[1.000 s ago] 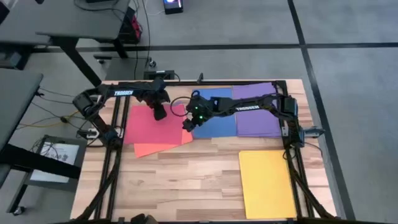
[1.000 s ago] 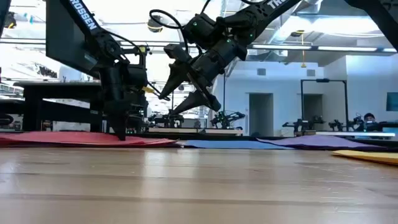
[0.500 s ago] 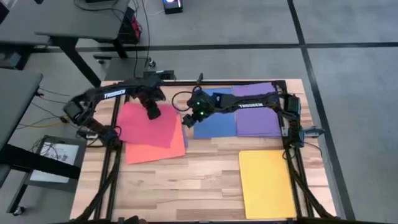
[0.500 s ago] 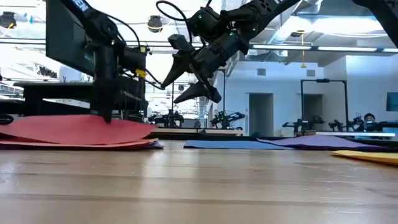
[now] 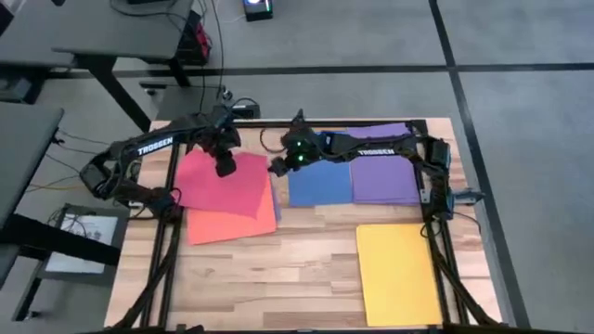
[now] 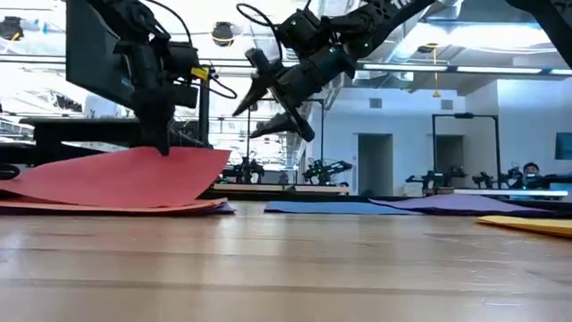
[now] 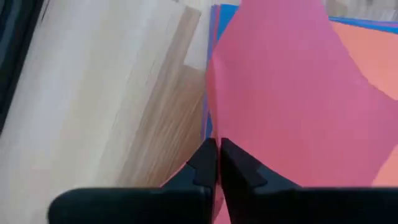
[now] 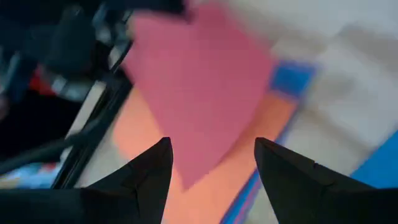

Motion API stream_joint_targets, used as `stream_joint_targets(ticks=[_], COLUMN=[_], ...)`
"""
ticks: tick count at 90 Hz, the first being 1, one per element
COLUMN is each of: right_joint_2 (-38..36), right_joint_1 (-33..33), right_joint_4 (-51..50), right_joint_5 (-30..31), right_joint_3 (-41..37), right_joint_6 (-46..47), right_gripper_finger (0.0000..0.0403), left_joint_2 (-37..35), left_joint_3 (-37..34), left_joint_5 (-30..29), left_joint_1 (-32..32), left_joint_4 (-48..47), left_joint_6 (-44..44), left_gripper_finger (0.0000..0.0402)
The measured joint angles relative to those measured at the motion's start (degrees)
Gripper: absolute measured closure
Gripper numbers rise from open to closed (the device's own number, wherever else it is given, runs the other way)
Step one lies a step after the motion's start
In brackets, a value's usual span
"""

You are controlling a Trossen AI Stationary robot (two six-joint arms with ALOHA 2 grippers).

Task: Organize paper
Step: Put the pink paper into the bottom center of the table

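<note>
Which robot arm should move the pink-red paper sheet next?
The left. Its gripper is already shut on the pink-red paper sheet, lifting one edge off the table. The right gripper hangs open above the sheets, holding nothing.

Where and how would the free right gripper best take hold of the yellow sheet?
The yellow sheet lies flat, apart from the other sheets, near the table's front right. Probably best is its front edge at the table's edge, approached low from the front; nothing sits on it. The right gripper hangs open; the left gripper pinches the pink-red sheet.
</note>
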Motion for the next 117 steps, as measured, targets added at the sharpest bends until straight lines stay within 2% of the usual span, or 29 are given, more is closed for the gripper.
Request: stream_joint_targets(ticks=[10,18,43,58,85,117], right_joint_2=[0.44,0.47,4.64,7.78,9.79,9.88], right_joint_1=[-0.53,0.13,2.74,3.7,3.53,3.72], right_joint_4=[-0.51,2.8,6.33,17.09,19.38,21.32], right_joint_5=[0.05,0.01,3.16,4.22,4.3,4.32], right_joint_3=[-0.13,-0.69,-1.53,-1.24,-1.46,-1.44], right_joint_6=[-2.7,-7.05,-13.78,-13.95,-10.69,-8.42], right_gripper_finger=[0.0186,0.0186,0.0186,0.0186,0.0186,0.0186], left_joint_2=[-0.44,-0.83,-0.83,-0.88,-0.9,-0.9], left_joint_3=[0.02,0.05,0.09,0.13,0.86,3.52], left_joint_5=[2.33,4.75,6.51,9.29,12.08,12.42], left_joint_1=[0.0,0.0,0.02,0.0,0.0,-0.17], left_joint_4=[-0.47,-0.45,0.13,1.36,2.13,3.66], left_joint_6=[0.16,0.11,-1.72,-4.02,-5.41,-6.88], left_gripper_finger=[0.0401,0.0401,0.0401,0.0401,0.0401,0.0401])
